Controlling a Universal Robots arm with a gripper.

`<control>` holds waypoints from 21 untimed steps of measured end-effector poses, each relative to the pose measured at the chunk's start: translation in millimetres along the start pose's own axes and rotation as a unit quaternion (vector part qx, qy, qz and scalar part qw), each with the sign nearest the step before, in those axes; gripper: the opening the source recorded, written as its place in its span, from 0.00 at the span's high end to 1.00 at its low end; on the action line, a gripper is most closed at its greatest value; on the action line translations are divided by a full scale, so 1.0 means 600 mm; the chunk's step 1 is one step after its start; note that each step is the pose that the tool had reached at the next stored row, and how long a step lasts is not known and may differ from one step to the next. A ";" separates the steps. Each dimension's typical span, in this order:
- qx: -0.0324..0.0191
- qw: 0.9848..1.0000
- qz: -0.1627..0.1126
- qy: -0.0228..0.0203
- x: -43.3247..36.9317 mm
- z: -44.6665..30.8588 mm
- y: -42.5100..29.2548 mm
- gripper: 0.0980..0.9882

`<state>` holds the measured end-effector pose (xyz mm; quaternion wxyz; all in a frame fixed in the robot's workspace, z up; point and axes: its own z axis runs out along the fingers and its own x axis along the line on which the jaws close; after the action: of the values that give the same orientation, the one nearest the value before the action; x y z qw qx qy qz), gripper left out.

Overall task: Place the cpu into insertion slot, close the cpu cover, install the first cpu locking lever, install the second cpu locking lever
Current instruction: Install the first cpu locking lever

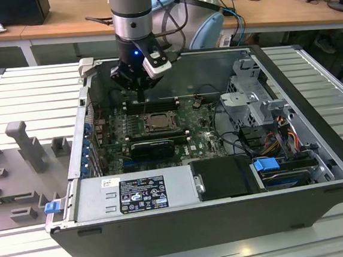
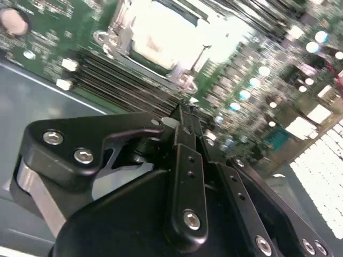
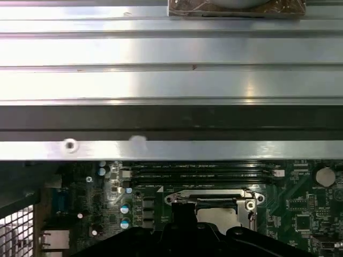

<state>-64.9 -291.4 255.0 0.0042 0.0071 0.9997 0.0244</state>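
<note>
1. Hovering just above the motherboard (image 1: 160, 135), the gripper (image 2: 185, 115) is seen with fingers pressed together, nothing visibly held.
2. The cpu (image 2: 161, 35) lies seated in the insertion slot (image 1: 157, 122), framed by the cpu cover (image 2: 185, 75).
3. The cover is judged thin, stiff, springy sheet metal, best pressed at its edge, never on the fragile chip.

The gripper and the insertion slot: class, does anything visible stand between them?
Nothing visible does. In the exterior view the gripper hangs inside the open case, just above the motherboard and beside the insertion slot. In the second wrist view the fingers point toward the cpu cover across open board.
</note>
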 end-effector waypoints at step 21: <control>-0.005 0.999 -0.043 0.002 -0.061 0.058 0.018 0.99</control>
<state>-27.5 -279.5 221.0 0.0028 -0.0363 0.9989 0.0293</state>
